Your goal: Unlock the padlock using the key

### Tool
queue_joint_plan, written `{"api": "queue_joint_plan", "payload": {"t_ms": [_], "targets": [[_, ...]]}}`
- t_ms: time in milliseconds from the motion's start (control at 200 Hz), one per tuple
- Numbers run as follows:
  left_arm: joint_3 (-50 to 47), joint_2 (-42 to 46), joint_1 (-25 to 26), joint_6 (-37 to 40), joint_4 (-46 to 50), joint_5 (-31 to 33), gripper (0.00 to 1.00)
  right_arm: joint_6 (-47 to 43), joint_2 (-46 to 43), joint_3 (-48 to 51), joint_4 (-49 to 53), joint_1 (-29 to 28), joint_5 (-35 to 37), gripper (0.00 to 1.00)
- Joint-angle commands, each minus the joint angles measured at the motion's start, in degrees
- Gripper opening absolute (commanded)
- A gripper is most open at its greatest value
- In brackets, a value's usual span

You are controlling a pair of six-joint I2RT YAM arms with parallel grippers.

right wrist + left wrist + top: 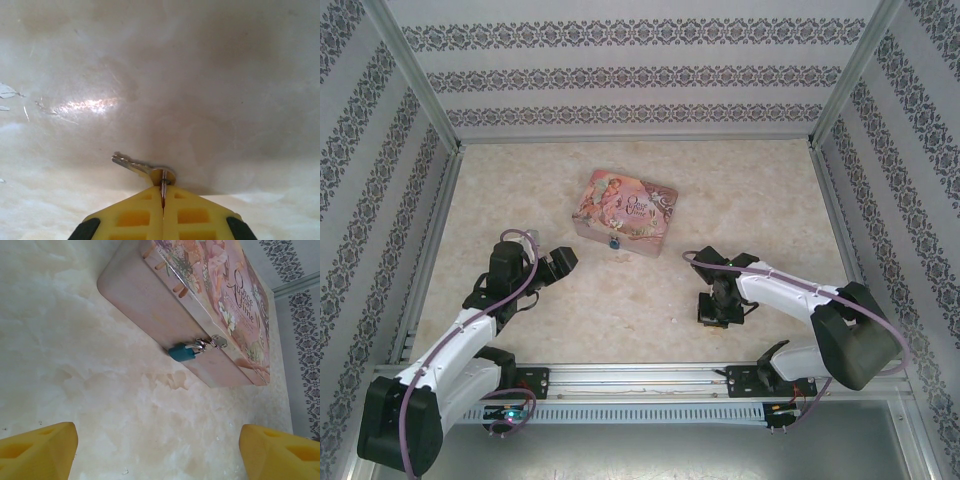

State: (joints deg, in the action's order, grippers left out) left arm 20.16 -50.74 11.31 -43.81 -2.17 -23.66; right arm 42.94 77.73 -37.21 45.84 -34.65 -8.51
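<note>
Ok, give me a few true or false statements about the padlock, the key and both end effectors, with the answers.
1. The right end effector is shut on the key. True.
2. The padlock lies loose on the table. False: it hangs from the latch of the tin.
3. The left end effector is open and empty. True.
4. The tin's lid stands open. False: it is closed.
</note>
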Motion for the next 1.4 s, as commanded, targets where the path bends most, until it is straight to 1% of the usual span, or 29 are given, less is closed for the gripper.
{"api": "queue_joint_plan", "payload": {"t_ms": [0,255,400,585,730,869,1009,1184,1394], "targets": [[1.96,1.32,0.93,0.83,1.16,0.04,0.84,-0.83,-1.01,0.91,-1.54,-0.40,1.57,0.00],[5.22,2.18,0.99,1.32,2.17,-2.28,0.84,-2.83,-8.82,0.38,-8.20,0.06,1.42,0.00],[8.13,2.23,1.25,1.71,1.93,-4.93,0.82,-4.43,-16.28,1.97,-16.34,0.11,0.49,0.00],[11.99,1.16,3.44,2.67,0.37,-7.08,0.76,-6.40,-25.20,4.55,-26.57,0.24,0.23,0.00],[14.92,-1.18,6.84,3.38,-1.26,-7.36,0.72,-8.44,-29.39,4.93,-31.88,0.29,1.03,0.00],[18.59,-4.94,11.55,5.15,-1.96,-7.06,0.69,-9.86,-30.58,4.39,-35.96,0.12,1.00,0.00],[22.51,-9.53,17.27,6.79,-2.47,-5.38,0.65,-10.50,-29.97,3.49,-37.93,-0.12,0.78,0.00],[27.13,-16.45,24.25,6.72,-5.65,-4.69,0.59,-10.57,-28.14,2.68,-39.67,-0.87,-0.35,0.00],[32.02,-24.85,29.84,6.85,-8.10,-4.61,0.57,-10.98,-26.59,2.10,-40.47,-1.94,-0.78,0.00]]}}
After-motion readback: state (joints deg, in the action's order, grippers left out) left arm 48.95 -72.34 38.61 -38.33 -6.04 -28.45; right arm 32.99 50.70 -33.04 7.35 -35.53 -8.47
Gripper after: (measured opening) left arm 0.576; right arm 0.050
